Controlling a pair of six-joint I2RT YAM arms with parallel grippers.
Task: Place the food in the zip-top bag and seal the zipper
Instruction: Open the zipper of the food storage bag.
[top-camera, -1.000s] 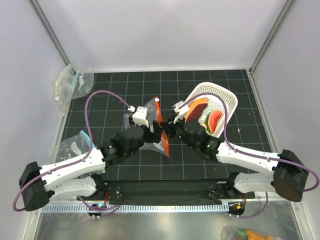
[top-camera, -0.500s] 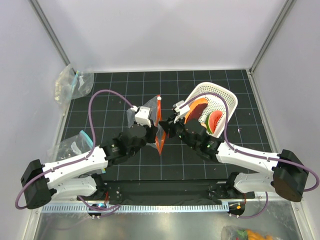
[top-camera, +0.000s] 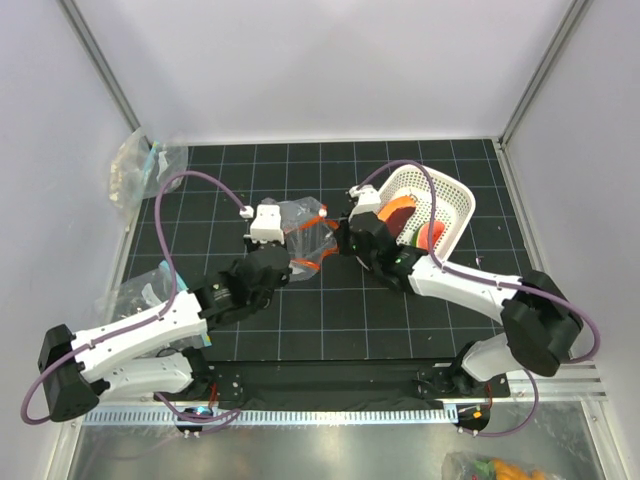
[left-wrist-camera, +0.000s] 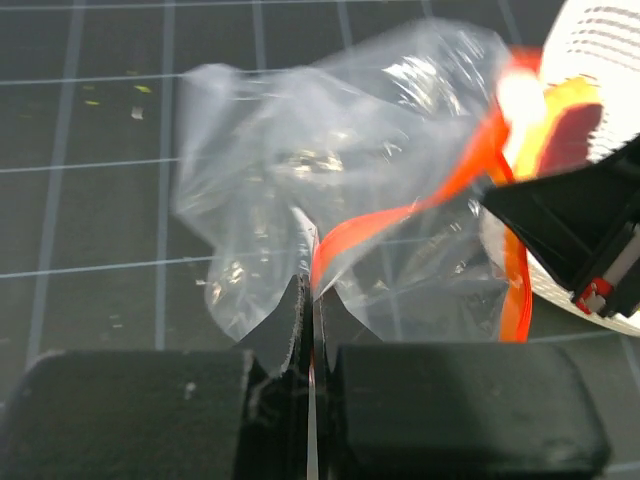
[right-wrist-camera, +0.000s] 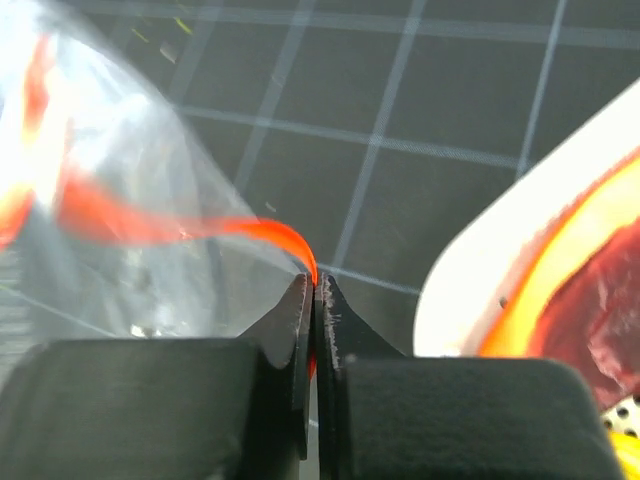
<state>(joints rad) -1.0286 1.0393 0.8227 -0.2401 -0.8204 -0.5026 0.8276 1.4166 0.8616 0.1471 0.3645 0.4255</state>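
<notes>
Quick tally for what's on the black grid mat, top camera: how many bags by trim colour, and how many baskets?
Clear crinkly plastic bag with red-orange zipper strip: 1
Clear plastic bags with teal-blue trim: 2
White lattice plastic basket: 1
Total: 4

Glossy film, matt surface
The zip-top bag is clear, crinkled, shiny plastic; its zipper a smooth red-orange strip.
</notes>
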